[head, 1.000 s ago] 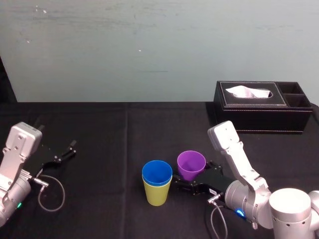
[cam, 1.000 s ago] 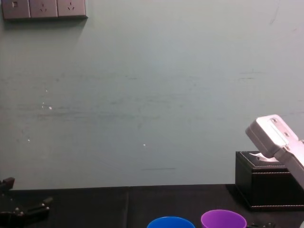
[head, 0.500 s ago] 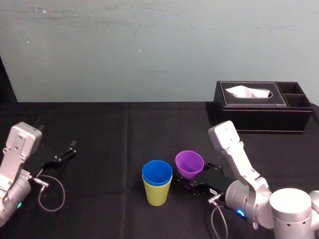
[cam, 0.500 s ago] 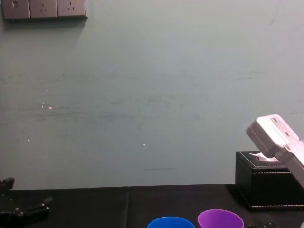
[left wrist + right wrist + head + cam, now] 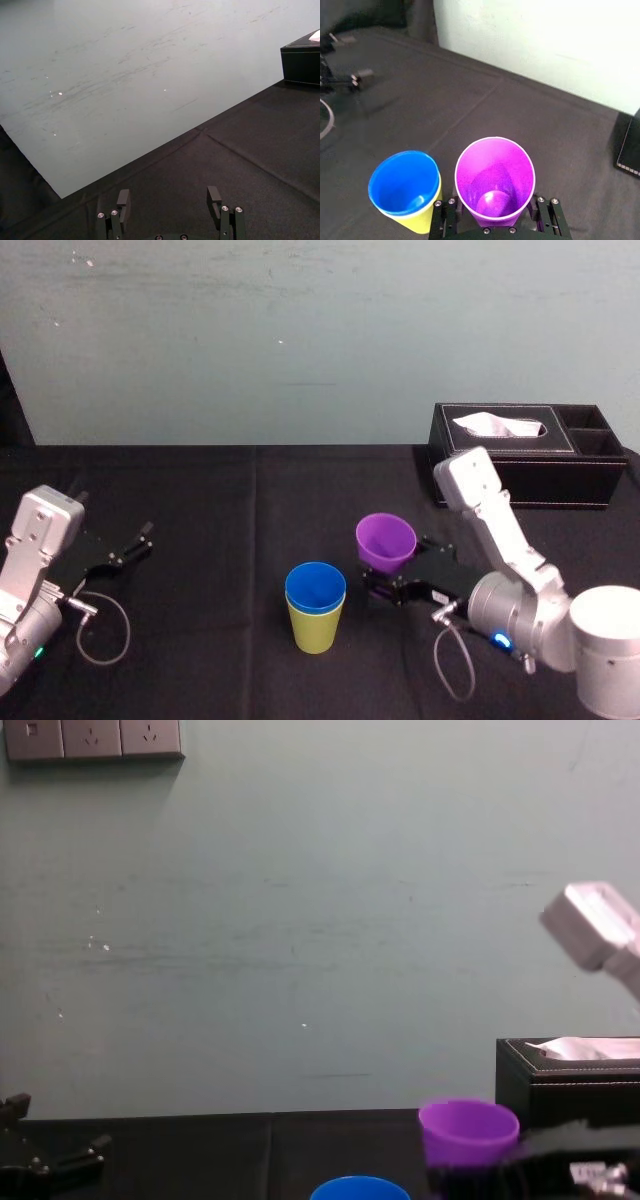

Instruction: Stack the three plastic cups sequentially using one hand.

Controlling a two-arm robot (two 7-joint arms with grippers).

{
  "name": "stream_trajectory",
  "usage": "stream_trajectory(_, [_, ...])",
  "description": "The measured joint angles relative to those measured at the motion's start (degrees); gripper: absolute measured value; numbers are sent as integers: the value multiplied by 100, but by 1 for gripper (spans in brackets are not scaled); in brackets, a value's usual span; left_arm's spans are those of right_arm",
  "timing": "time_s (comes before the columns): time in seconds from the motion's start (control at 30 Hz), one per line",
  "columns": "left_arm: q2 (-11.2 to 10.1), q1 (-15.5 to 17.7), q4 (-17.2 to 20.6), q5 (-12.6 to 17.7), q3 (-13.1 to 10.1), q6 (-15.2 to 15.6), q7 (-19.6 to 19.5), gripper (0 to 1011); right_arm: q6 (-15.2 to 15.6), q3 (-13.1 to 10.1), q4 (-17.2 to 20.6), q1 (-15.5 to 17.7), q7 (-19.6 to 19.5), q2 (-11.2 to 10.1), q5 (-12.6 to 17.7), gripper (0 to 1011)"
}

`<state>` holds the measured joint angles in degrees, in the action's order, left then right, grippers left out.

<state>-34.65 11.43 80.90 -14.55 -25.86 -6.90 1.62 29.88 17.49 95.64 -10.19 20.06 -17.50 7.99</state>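
I hold the smooth purple tapered plastic cup (image 5: 385,540) clenched in my right black gripper (image 5: 392,582), above the table and just right of the blue plastic cup (image 5: 315,587), which is nested in the yellow-green plastic cup (image 5: 317,632). My left gripper (image 5: 128,546) sits parked far left, fingers apart.

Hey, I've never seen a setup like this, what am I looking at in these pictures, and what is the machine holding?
This is a two-armed robot at a black-covered table. One picture comes from a camera on its head, looking down; one from its chest, looking across; one from each wrist. The right gripper is shut on a purple cup, held beside the other two: a blue cup sitting inside a yellow-green cup. The left gripper rests open at the table's left side, holding nothing. A black tissue box stands at the back right.
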Motion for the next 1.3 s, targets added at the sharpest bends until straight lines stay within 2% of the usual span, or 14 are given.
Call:
stream_trajectory(0.3, [0,0,0,0,0,0,0,1000,348,-105,515,-134,279,-210,369,726])
stream_trajectory(0.63, [0,0,0,0,0,0,0,1000,698,51,954,-288,499,-461,554,726])
stream_trajectory(0.97, [0,0,0,0,0,0,0,1000,919,360,1016,-505,804,-621,742,724])
stream_trajectory(1.3, [0,0,0,0,0,0,0,1000,1006,611,933,-660,866,-660,820,726])
